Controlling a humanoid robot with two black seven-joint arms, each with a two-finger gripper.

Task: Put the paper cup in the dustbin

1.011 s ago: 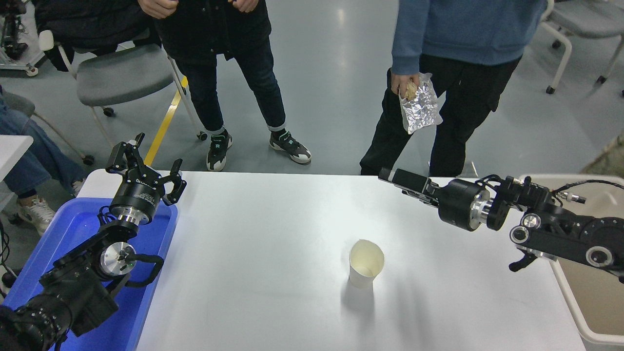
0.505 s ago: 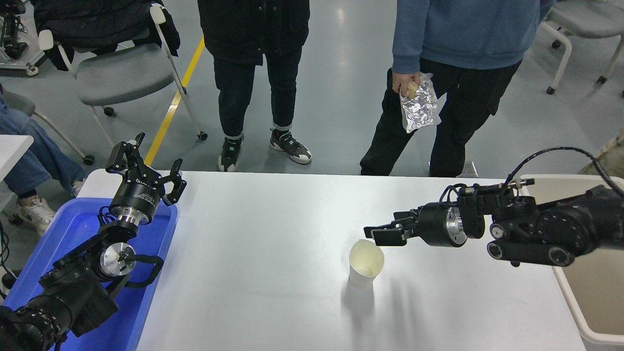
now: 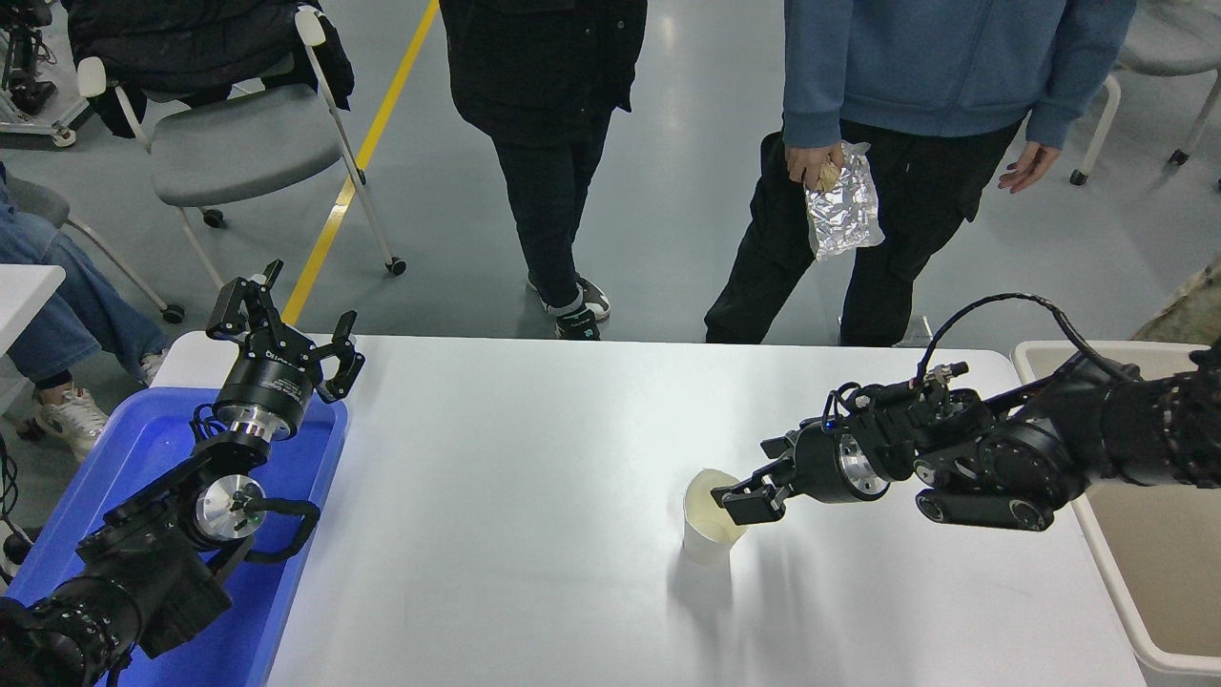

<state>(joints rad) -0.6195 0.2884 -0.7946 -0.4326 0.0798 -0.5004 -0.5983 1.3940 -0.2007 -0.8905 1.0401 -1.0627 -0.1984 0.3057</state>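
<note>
The white paper cup (image 3: 707,540) stands upright on the white table (image 3: 525,458), right of the middle. My right gripper (image 3: 743,500) reaches in from the right, is open, and sits at the cup's right rim, with its fingertips over the rim's edge. The cup keeps its shape. The beige dustbin (image 3: 1159,572) stands off the table's right edge, behind and below my right arm. My left gripper (image 3: 291,322) is parked open at the left, over the blue tray.
A shallow blue tray (image 3: 134,458) lies under my left arm at the table's left edge. Two people stand at the far side; one holds a foil bag (image 3: 844,215). A grey chair (image 3: 238,143) stands at the back left.
My right gripper has swung down and to the left from above the table's far right edge to the cup's rim. One person walked to the right. The cup has not moved.
</note>
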